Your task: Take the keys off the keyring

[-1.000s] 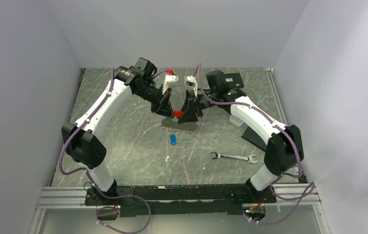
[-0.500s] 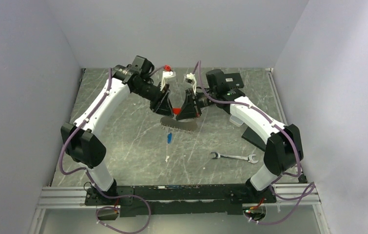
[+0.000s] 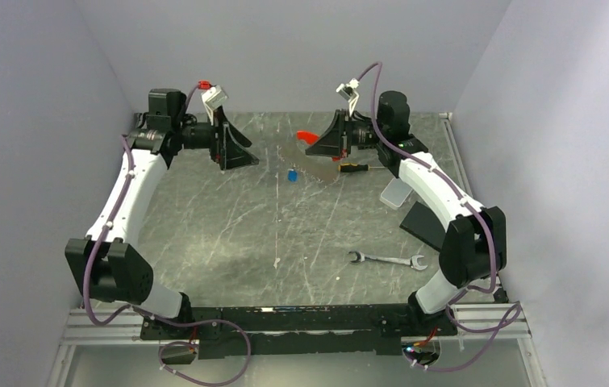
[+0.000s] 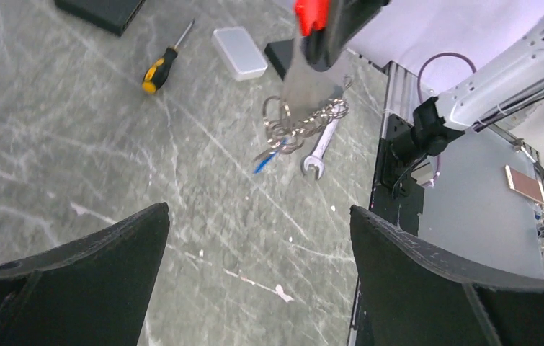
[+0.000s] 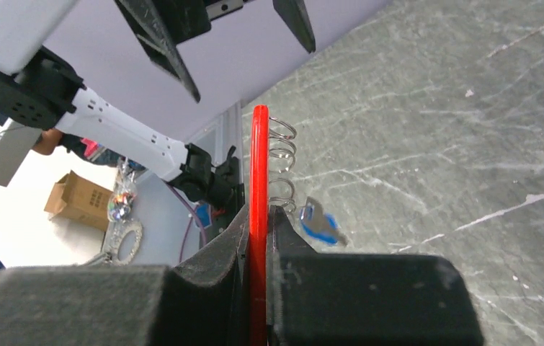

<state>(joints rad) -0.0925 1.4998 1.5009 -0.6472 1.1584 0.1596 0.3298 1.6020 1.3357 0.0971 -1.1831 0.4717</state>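
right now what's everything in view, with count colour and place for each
keyring: one, silvery coils with red tag, hanging from right gripper above table
keys: one blue-headed seen, dangling off keyring; others unclear
screwdriver: one, yellow-black handle, table far right
wrench: one, silver, table near right
box: one, pale, table right
flat slab: at least one, black, beside box
table: one, grey marbled, under all
left gripper: one, black, open, empty, far left
right gripper: one, black, shut on keyring's red tag

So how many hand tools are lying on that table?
2. A silver wrench lies near the front, right of centre. A yellow-and-black screwdriver lies farther back, also right of centre. Another could be hidden under the arms.
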